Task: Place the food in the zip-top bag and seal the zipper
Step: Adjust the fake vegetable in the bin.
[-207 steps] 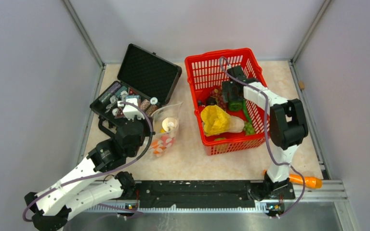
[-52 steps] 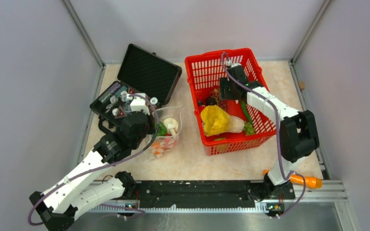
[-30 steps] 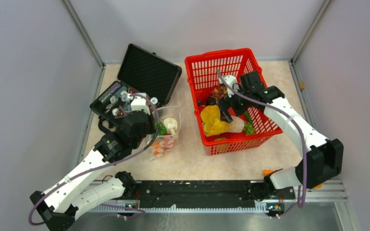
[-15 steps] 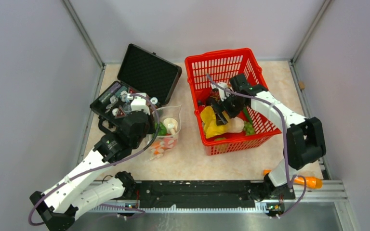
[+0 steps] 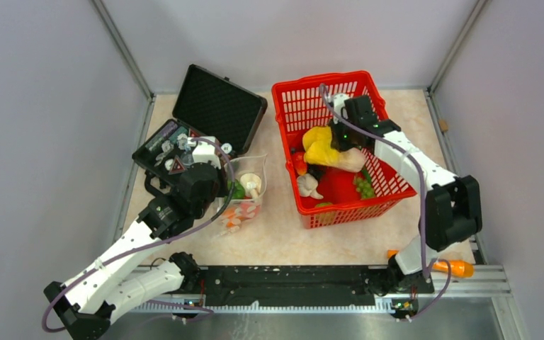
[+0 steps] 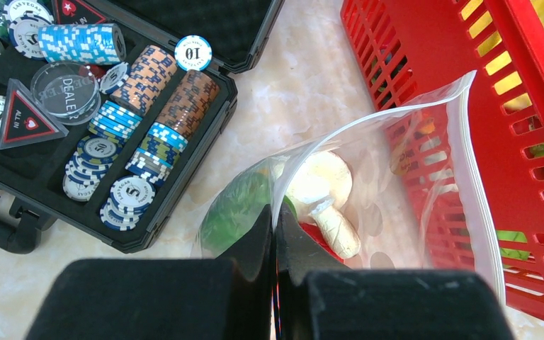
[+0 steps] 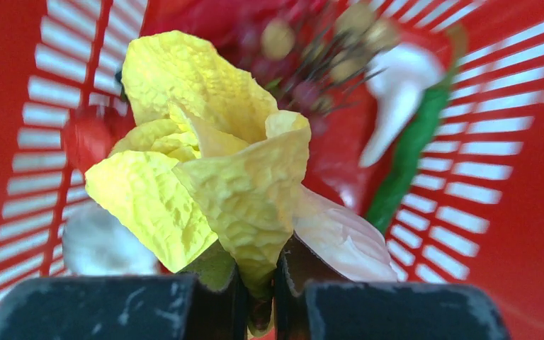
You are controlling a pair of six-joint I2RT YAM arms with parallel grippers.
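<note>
The right gripper [image 7: 258, 283] is now closed on the cabbage [image 7: 212, 177], and its jaws pinch the lower edge of a yellow leaf. 1 second ago the jaws stood wide above the heap, so the grasp is only just made. In the top view the cabbage [image 5: 324, 151] has moved from the lower middle of the red basket [image 5: 324, 78] to its upper middle. It seems lifted off the basket floor, but I cannot be sure. Where it lay before, a white piece [image 5: 306, 185] is now uncovered.

The left gripper [image 6: 276, 234] has not changed. It stays closed on the near edge of the bag [image 6: 382, 149] and holds the mouth open. In the top view the bag [image 5: 244, 193] sits left of centre, between the black case [image 5: 219, 106] and the basket.

For the task this means the cabbage has only been shifted inside the basket, not carried to the bag. The hold is on 1 thin leaf only, so I think it could slip. The cabbage also looks large for that mouth.

The cabbage has crinkled yellow leaves spreading from a smooth pale stem. The bag is clear and already holds a mushroom [image 6: 322, 180], a green pepper [image 6: 237, 205] and something red. Its zipper [image 6: 471, 184] runs down the right edge, not yet sealed.
</note>
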